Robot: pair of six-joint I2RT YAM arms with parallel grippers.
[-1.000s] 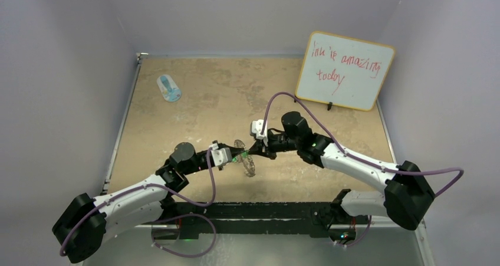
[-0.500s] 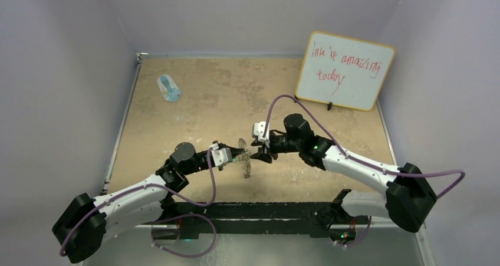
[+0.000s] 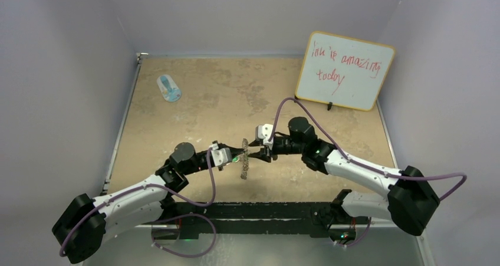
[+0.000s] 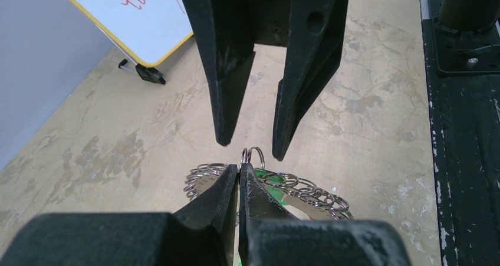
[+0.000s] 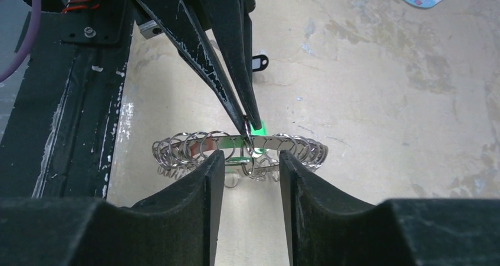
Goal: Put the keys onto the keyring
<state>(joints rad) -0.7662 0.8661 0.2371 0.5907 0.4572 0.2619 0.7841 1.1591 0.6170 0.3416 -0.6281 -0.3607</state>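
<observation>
Left tool (image 4: 239, 170) is pressed shut on one wire loop (image 4: 253, 155) of the keyring (image 5: 188, 144), holding it on edge over the counter (image 3: 194, 112), evidently to present that loop. Right tool (image 5: 252, 160) stands spread astride it, gripping nothing.

keyring (image 5: 230, 141): 1, wire loops on rim too many to count
keys: 2 seen, green-tag key (image 5: 257, 127), black-tag key (image 5: 257, 61)
whiteboard (image 3: 345, 70): 1
blue-white oval object (image 3: 170, 89): 1
arms: 2, left arm (image 3: 127, 196), right arm (image 3: 359, 167)
counter (image 3: 206, 107): 1
</observation>
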